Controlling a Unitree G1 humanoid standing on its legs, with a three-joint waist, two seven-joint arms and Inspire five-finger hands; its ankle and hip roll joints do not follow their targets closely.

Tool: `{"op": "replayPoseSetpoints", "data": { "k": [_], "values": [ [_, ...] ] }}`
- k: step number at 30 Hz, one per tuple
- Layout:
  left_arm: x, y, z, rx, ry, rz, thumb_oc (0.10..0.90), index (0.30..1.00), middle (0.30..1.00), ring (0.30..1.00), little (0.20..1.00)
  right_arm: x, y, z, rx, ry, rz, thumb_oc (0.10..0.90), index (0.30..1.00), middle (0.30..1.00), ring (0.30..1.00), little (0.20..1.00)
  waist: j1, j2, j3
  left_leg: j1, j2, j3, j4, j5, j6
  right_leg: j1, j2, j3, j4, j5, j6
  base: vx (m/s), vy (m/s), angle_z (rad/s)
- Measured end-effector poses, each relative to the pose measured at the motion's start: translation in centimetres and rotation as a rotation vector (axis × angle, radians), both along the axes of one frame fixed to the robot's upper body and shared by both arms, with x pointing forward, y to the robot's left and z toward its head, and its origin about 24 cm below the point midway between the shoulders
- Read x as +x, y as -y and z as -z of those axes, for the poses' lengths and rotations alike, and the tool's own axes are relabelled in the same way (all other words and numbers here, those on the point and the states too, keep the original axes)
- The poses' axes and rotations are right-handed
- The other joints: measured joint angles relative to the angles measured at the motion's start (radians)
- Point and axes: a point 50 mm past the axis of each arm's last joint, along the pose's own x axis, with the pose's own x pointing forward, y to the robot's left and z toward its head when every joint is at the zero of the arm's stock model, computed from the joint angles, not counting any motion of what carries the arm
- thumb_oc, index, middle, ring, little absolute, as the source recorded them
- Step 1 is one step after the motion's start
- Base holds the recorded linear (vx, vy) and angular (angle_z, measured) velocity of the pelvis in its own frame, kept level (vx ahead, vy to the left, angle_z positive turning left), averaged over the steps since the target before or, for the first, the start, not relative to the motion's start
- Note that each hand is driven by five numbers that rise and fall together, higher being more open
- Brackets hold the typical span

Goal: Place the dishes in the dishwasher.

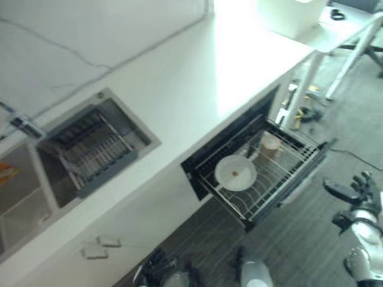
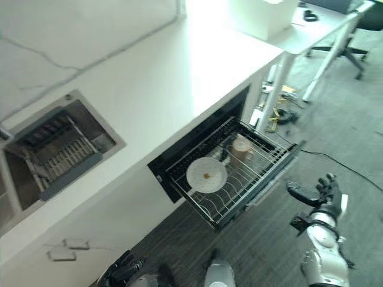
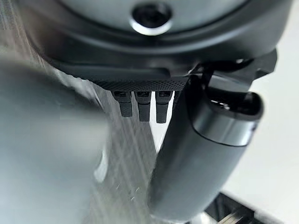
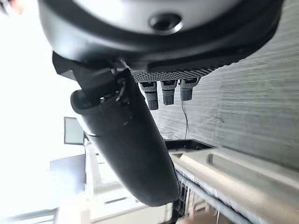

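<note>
The dishwasher's wire rack (image 1: 291, 186) is pulled out below the counter. A white plate (image 1: 235, 172) with a brown spot lies flat in its near part, and a tan cup (image 1: 270, 145) stands upright just behind it. My right hand (image 1: 359, 194) hangs over the floor to the right of the rack, open and holding nothing; its thumb (image 4: 126, 140) and straight fingers (image 4: 168, 91) show in the right wrist view, with the rack's edge (image 4: 224, 177) beyond. My left hand (image 1: 157, 267) is low by the cabinet front, open and holding nothing, with its thumb (image 3: 205, 154) stretched out.
A sink (image 1: 90, 149) with a drying rack inside is set in the white counter (image 1: 209, 78) at the left. A white table (image 1: 335, 33) stands at the far right, with tools (image 1: 305, 113) on the grey floor beneath it.
</note>
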Motion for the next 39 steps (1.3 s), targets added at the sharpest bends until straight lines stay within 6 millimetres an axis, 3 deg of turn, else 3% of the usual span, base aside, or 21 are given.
{"op": "replayPoseSetpoints", "data": {
  "k": [1, 2, 5, 8, 10, 11, 14, 17, 20, 23, 27, 31, 34, 35, 36, 39],
  "values": [
    [1.4, -0.8, -0.4, 0.038, 0.017, 0.004, 0.8, 0.9, 0.9, 0.9, 0.9, 0.4, -1.3, -0.9, 0.012, 0.08, -0.059, 0.8, 0.9, 0.9, 0.9, 0.9, -0.019, -0.046, -0.004, -0.02, -0.01, 0.006, 0.006, -0.001, 0.011, -0.009, -0.006, 0.006, -0.015, -0.005, 0.008, -0.02, 0.26, -0.24],
    [1.7, -0.7, -0.3, 0.044, 0.013, 0.015, 0.8, 0.9, 0.9, 0.9, 0.9, 0.5, -1.3, -1.3, 0.008, 0.111, -0.055, 0.8, 0.9, 0.9, 0.9, 0.9, -0.021, -0.054, -0.007, -0.033, -0.017, 0.005, 0.021, -0.006, 0.018, -0.014, -0.014, 0.005, -0.025, 0.002, 0.005, -0.03, 0.298, -0.03],
    [1.5, -0.5, 0.0, 0.074, -0.026, 0.059, 0.8, 0.9, 0.9, 0.9, 0.9, 1.2, -1.7, -2.7, -0.006, 0.214, -0.067, 0.8, 0.9, 0.9, 0.9, 0.9, -0.003, -0.04, 0.0, -0.057, -0.031, 0.026, 0.051, -0.026, 0.049, -0.023, -0.031, 0.012, -0.051, 0.027, 0.018, 0.0, 0.225, -0.07],
    [0.1, -1.7, 0.2, 0.138, -0.096, 0.057, 0.8, 0.9, 0.9, 0.9, 0.9, 1.3, -1.9, -2.3, 0.002, 0.199, -0.094, 0.8, 0.9, 0.9, 0.9, 0.9, 0.031, -0.015, 0.003, -0.065, -0.019, 0.042, 0.068, -0.035, 0.066, 0.003, -0.029, 0.001, -0.074, 0.036, 0.017, 0.03, 0.042, -0.14],
    [-0.5, -2.0, 0.4, 0.143, -0.118, 0.054, 0.8, 0.9, 0.9, 0.9, 0.9, 1.4, -2.0, -2.3, 0.006, 0.203, -0.1, 0.8, 0.9, 0.9, 0.9, 0.9, 0.031, -0.016, 0.005, -0.064, -0.012, 0.042, 0.072, -0.034, 0.068, 0.016, -0.029, -0.014, -0.088, 0.042, 0.023, -0.01, -0.149, -0.08],
    [-0.5, -2.2, 0.3, 0.146, -0.119, 0.041, 0.8, 0.9, 0.9, 0.9, 0.9, 1.5, -2.0, -1.9, 0.01, 0.202, -0.094, 0.8, 0.9, 0.9, 0.9, 0.9, 0.048, -0.009, 0.011, -0.064, 0.008, 0.04, 0.081, -0.027, 0.08, 0.009, -0.053, -0.029, -0.059, 0.027, 0.029, -0.03, -0.152, -0.04],
    [0.9, -3.1, -0.2, 0.17, -0.088, 0.058, 0.8, 0.9, 0.9, 0.9, 0.9, 2.0, -2.3, -0.4, 0.053, 0.179, -0.061, 0.8, 0.9, 0.9, 0.9, 0.9, 0.078, -0.031, 0.027, -0.091, 0.02, 0.016, 0.101, -0.016, 0.054, 0.011, -0.137, -0.009, -0.049, 0.017, 0.047, -0.03, -0.272, 0.1],
    [2.0, -3.1, -0.4, 0.17, -0.076, 0.071, 0.8, 0.9, 0.9, 0.9, 0.9, 3.9, -2.3, 0.1, 0.066, 0.139, -0.025, 0.8, 0.9, 0.9, 0.9, 0.9, 0.104, -0.043, 0.045, -0.122, 0.053, 0.012, 0.122, -0.014, 0.01, 0.021, -0.131, -0.036, -0.056, 0.025, 0.062, 0.05, -0.194, 0.04],
    [1.9, -2.1, -0.2, 0.14, -0.073, 0.063, 0.8, 0.9, 0.9, 0.9, 0.9, 4.9, -0.9, -1.0, 0.015, 0.128, 0.01, 0.8, 0.9, 0.9, 0.9, 0.9, 0.111, 0.0, 0.056, -0.121, 0.1, -0.009, 0.102, 0.013, -0.034, 0.022, -0.079, -0.053, -0.053, 0.009, 0.039, 0.04, -0.14, -0.02],
    [1.3, -2.2, 0.0, 0.137, -0.09, 0.048, 0.8, 0.9, 0.9, 0.9, 0.9, 4.9, 0.9, -1.3, -0.025, 0.096, 0.069, 0.8, 0.9, 0.9, 0.9, 0.9, 0.106, 0.0, 0.056, -0.083, 0.122, -0.016, 0.048, 0.05, -0.065, 0.032, -0.054, -0.066, -0.032, -0.017, 0.023, 0.04, -0.147, -0.02],
    [1.3, -2.0, 0.1, 0.132, -0.086, 0.05, 0.8, 0.9, 0.9, 0.9, 0.9, 4.3, 4.0, -1.3, 0.028, 0.082, 0.22, 0.8, 0.9, 0.9, 0.9, 0.9, 0.108, 0.008, 0.054, -0.065, 0.134, -0.028, 0.01, 0.086, -0.084, 0.034, -0.032, -0.076, -0.021, -0.03, 0.003, 0.03, -0.052, 0.06],
    [1.0, -1.8, 0.2, 0.123, -0.096, 0.054, 0.8, 0.9, 0.9, 0.9, 0.9, 4.1, 4.6, -1.0, 0.087, 0.08, 0.24, 0.8, 0.9, 0.9, 0.9, 0.9, 0.106, 0.024, 0.053, -0.041, 0.133, -0.029, -0.012, 0.094, -0.093, 0.035, -0.033, -0.075, 0.008, -0.03, 0.004, 0.0, -0.007, 0.01],
    [1.0, -1.7, 0.3, 0.113, -0.093, 0.061, 0.8, 0.9, 0.9, 0.9, 0.9, 3.9, 4.9, 0.4, 0.155, 0.032, 0.241, 0.8, 0.9, 0.9, 0.9, 0.9, 0.11, 0.032, 0.053, -0.029, 0.131, -0.03, -0.024, 0.096, -0.096, 0.035, -0.039, -0.076, 0.034, -0.03, 0.004, 0.01, -0.02, 0.1],
    [1.0, -1.6, 0.3, 0.11, -0.093, 0.065, 0.8, 0.9, 0.9, 0.9, 0.9, 3.7, 5.1, 1.1, 0.19, 0.007, 0.245, 0.775, 0.862, 0.862, 0.862, 0.862, 0.111, 0.039, 0.053, -0.027, 0.129, -0.032, -0.027, 0.096, -0.096, 0.034, -0.042, -0.078, 0.039, -0.03, 0.004, 0.03, -0.007, 0.11],
    [1.0, -1.5, 0.3, 0.108, -0.096, 0.073, 0.8, 0.9, 0.9, 0.9, 0.9, 3.7, 5.2, 1.9, 0.235, -0.025, 0.246, 0.416, 0.324, 0.324, 0.324, 0.324, 0.113, 0.048, 0.052, -0.024, 0.122, -0.031, -0.03, 0.096, -0.095, 0.035, -0.047, -0.077, 0.043, -0.03, 0.004, 0.03, -0.006, 0.04],
    [0.9, -1.4, 0.4, 0.107, -0.1, 0.084, 0.8, 0.9, 0.9, 0.9, 0.9, 3.6, 5.0, 3.1, 0.307, -0.103, 0.219, 0.4, 0.3, 0.3, 0.3, 0.3, 0.112, 0.055, 0.048, -0.012, 0.116, -0.034, -0.036, 0.096, -0.095, 0.046, -0.056, -0.081, 0.046, -0.03, 0.004, 0.0, -0.004, 0.04]
  ]
}}
